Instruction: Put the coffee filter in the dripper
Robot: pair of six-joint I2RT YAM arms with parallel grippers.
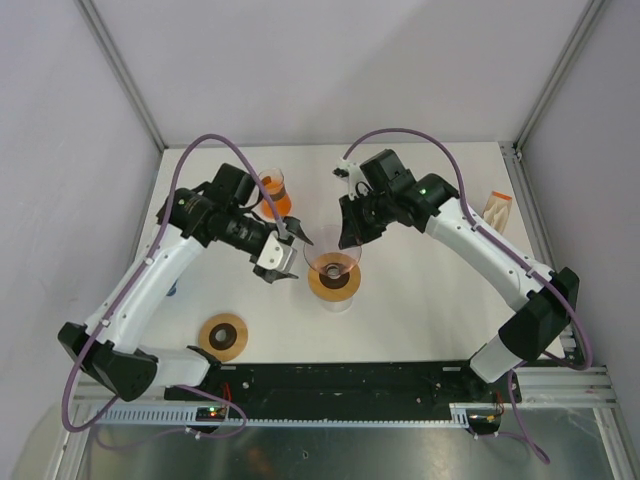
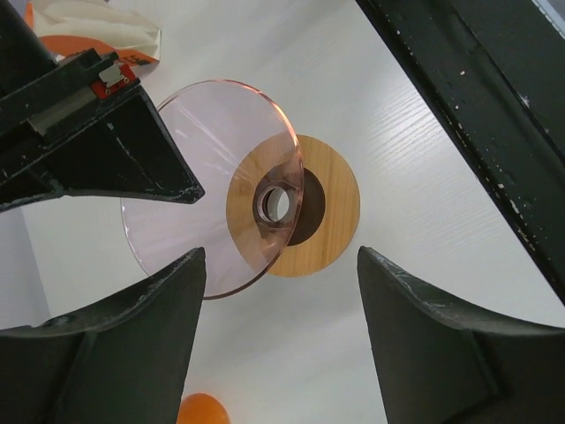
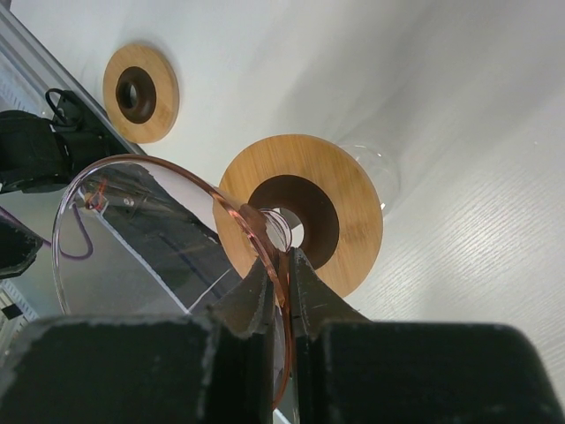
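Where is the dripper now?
In the top view the dripper sits mid-table, its rim pinched by the right gripper, the open left gripper just to its left.

right tool (image 1: 350, 240) on dripper (image 1: 333, 272) rim, mouth open

1. The top view looks steeply down from above and behind the arm bases, taking in the whole worktop (image 1: 430, 300).
2. The left wrist view looks closely past the left pincer (image 2: 280, 256) onto the dripper (image 2: 190, 190).
3. The right wrist view, nearer still, looks along the right pincer (image 3: 281, 261) toward the worktop's near edge.
4. All three share the dripper; the top and right wrist views also share the wooden ring (image 1: 223, 336).
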